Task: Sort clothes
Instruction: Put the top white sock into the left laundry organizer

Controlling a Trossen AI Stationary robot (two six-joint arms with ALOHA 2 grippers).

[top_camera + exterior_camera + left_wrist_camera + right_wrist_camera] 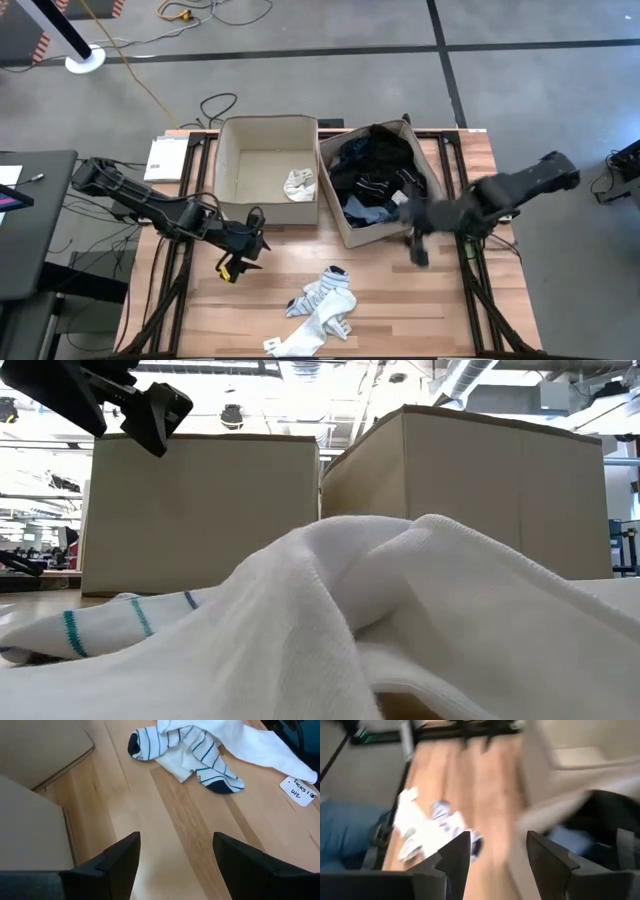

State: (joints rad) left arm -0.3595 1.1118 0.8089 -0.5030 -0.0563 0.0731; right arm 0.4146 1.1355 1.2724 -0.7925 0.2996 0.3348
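A pile of white socks with teal stripes and dark toes (320,310) lies on the table near its front edge; it fills the low view (380,620) and shows in the left wrist view (200,750) and the right wrist view (430,830). My left gripper (243,250) is open and empty, left of the pile. My right gripper (418,250) is open and empty by the right bin's near right corner. The right bin (335,200) holds dark and light blue garments (380,170). The left bin (230,160) holds one white piece (300,183).
Two beige fabric bins stand side by side at the table's far middle. A white paper tag (298,791) lies on the table by the socks. A white booklet (165,158) lies at the far left. Bare wood shows between the bins and the socks.
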